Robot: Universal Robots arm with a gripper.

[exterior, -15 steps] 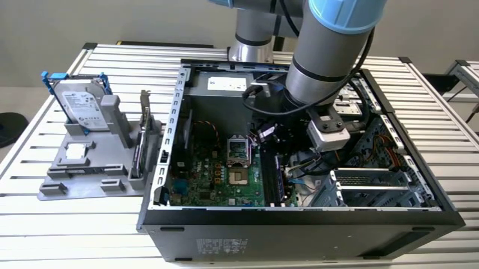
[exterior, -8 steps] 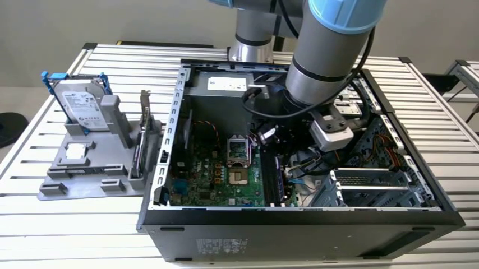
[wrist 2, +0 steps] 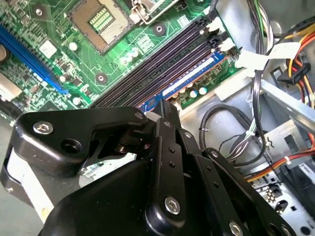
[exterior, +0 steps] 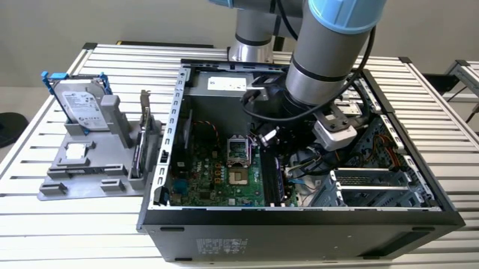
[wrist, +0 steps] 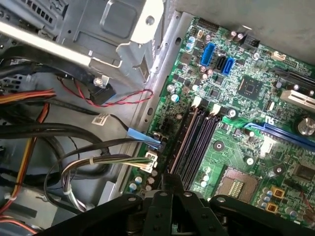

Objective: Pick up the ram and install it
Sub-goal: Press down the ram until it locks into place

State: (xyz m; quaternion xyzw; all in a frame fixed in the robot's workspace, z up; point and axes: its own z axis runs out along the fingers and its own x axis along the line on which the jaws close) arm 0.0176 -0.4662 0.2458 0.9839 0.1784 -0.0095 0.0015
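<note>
Ram (wrist 2: 197,78) in the second wrist view is a long, thin stick standing on edge in the memory slot nearest the board's edge, showing a blue strip along its length. The claw (wrist 2: 165,109) comes down on its upper edge near one end. Its narrow black fingers look closed on the ram, though their tips hide the contact itself. The empty slots (wrist 2: 162,59) run beside the stick as dark ribbed plastic channels with white latches at their ends. I judge the stick light and rigid but fragile: a bare circuit board that would crack if bent. It is best held by its long edges and kept square to the slot, off the chips and contacts.

In the first wrist view the ram (wrist: 181,142) is a dark edge-on strip in the outermost slot, with the claw (wrist: 170,181) over its near end. The glossy green motherboard (wrist: 231,113) is studded with small capacitors and carries a square metal processor socket (wrist: 238,187). Bundled cables (wrist: 74,162), soft and rubbery, loop over bare grey sheet metal beyond the board's edge.

In the exterior view the grey and blue arm (exterior: 329,56) reaches into the open computer case (exterior: 299,224), which lies on a ribbed aluminium desk (exterior: 75,235). The claw (exterior: 275,168) sits at about 2 o'clock from the socket (exterior: 236,151). At 9 o'clock of the case, a hard drive (exterior: 78,103) stands in a grey holder.
</note>
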